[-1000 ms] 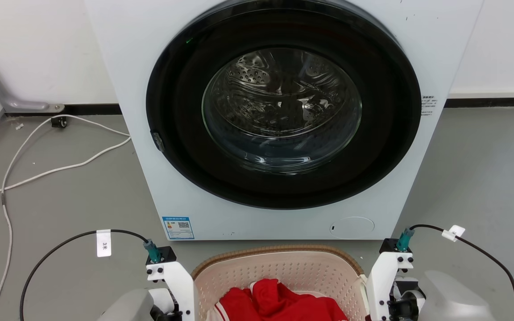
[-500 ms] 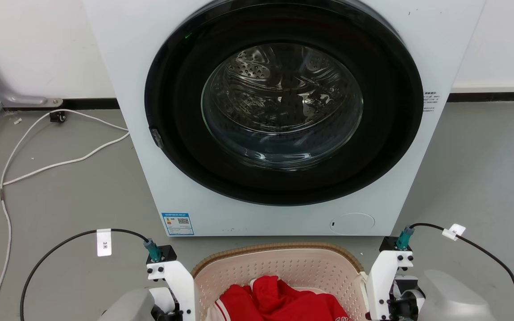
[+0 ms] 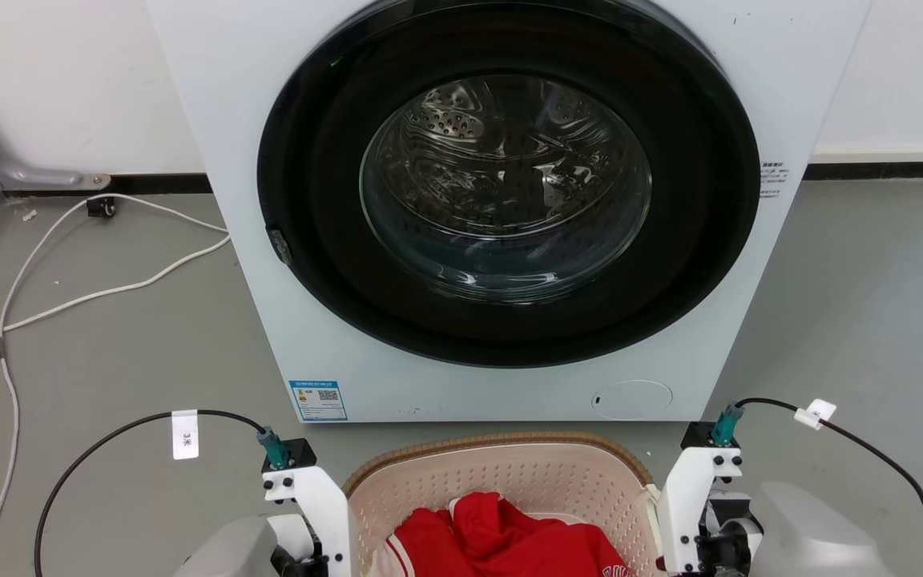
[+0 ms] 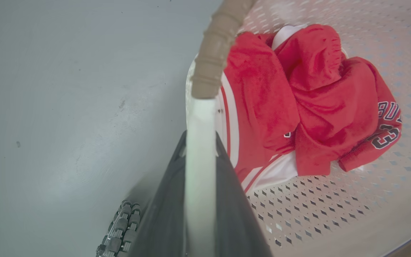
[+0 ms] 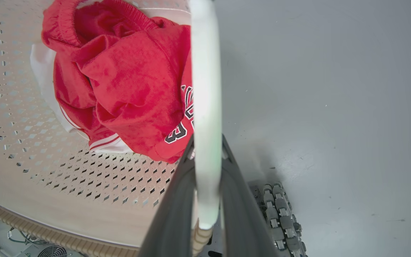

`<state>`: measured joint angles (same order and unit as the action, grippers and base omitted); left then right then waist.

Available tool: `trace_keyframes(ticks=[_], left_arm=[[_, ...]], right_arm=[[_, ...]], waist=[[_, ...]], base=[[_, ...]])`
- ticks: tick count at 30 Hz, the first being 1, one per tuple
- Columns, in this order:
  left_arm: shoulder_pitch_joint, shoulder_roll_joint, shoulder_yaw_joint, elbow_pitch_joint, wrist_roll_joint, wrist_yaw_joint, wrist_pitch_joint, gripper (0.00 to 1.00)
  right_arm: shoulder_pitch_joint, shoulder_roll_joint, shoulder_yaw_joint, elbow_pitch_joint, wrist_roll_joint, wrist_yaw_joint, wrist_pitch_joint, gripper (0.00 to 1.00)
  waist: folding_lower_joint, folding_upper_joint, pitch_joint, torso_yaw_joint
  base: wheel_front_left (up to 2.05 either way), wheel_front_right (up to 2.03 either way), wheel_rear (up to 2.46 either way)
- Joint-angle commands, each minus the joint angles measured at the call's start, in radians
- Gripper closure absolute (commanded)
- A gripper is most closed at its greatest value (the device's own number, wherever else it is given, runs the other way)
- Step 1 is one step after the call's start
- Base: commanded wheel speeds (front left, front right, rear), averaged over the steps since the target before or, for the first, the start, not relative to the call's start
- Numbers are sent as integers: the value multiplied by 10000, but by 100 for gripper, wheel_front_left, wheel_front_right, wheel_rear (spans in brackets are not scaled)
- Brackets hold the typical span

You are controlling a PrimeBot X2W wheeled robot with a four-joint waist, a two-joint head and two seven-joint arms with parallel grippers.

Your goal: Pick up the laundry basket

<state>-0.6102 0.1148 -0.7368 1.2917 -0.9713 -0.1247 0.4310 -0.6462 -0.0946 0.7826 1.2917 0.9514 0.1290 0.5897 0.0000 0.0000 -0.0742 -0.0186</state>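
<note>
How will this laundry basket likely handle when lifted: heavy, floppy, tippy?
Probably light: the laundry basket holds only red clothing. Thin perforated walls may flex slightly. Left hand and right hand grip opposite handles, so it should lift level.

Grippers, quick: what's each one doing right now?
Left gripper: closed on the laundry basket, clamping its left side handle.
Right gripper: closed on the basket's right side handle.
</note>
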Motion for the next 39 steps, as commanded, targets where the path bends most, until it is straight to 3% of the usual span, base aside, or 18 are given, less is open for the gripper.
trace_keyframes(ticks=[1,39], left_arm=[[-132,-195,-22,-74,-48,-106,-39,100],[-232,-40,-86,-57,-278,83,-320,100]], right_arm=[[-178,122,26,-56,73,32,-78,100],[-326,64,42,-54,115,31,52,100]], waist=[[0,0,1,4],[0,0,22,-17]], base=[[0,0,0],[0,0,0]])
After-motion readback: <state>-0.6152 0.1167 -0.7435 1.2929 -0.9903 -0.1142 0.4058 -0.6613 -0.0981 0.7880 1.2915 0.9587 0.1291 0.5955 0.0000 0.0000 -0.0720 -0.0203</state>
